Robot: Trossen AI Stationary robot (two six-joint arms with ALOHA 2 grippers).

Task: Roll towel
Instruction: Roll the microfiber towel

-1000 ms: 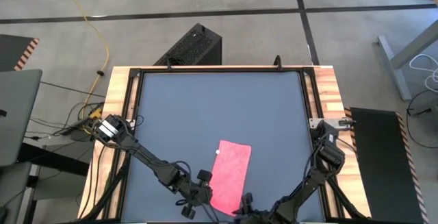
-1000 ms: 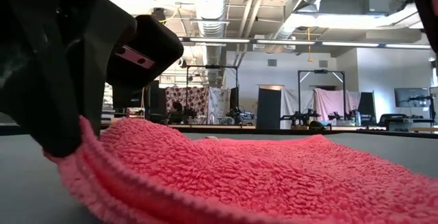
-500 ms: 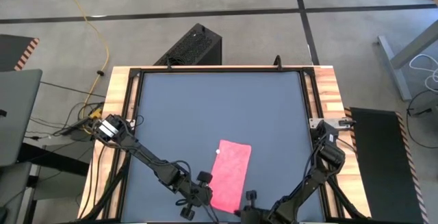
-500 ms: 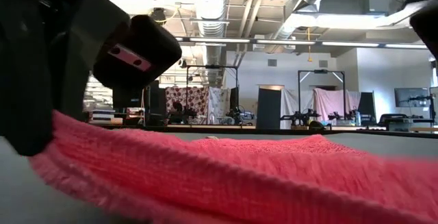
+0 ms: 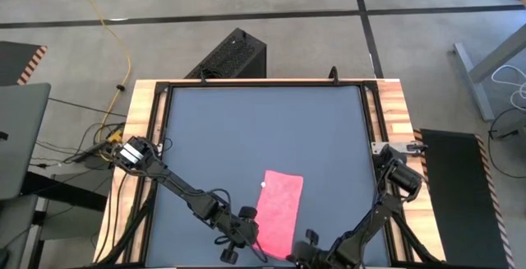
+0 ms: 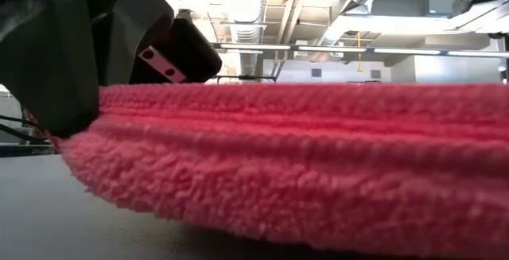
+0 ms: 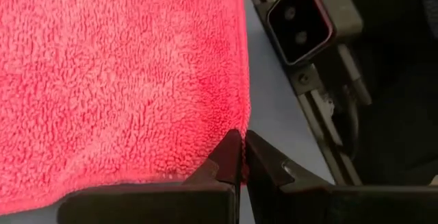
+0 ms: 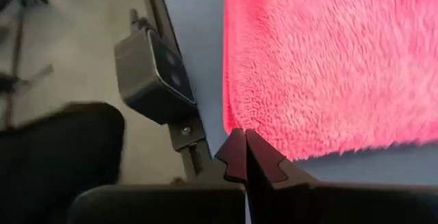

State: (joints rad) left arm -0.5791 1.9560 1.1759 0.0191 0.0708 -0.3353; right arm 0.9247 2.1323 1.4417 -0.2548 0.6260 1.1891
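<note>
Look at the left side of your dark grey tabletop (image 5: 246,129) first. Your left gripper (image 7: 241,157) sits low at the near edge of the table. Its two dark fingers (image 7: 226,157) are pressed tight together, and they pinch one near corner of the small, bright pink, fluffy towel (image 5: 279,210).

The pink towel lies in the near middle part of the table, between your two grippers. It is a long strip that reaches away from the near edge. In the low view the near edge of the towel (image 6: 318,164) looks lifted, with soft layers stacked one on another.

Now look to the right. Your right gripper (image 8: 245,148) is also low at the near edge. Its fingers are squeezed tight too, and they nip the other near corner of the towel.
</note>
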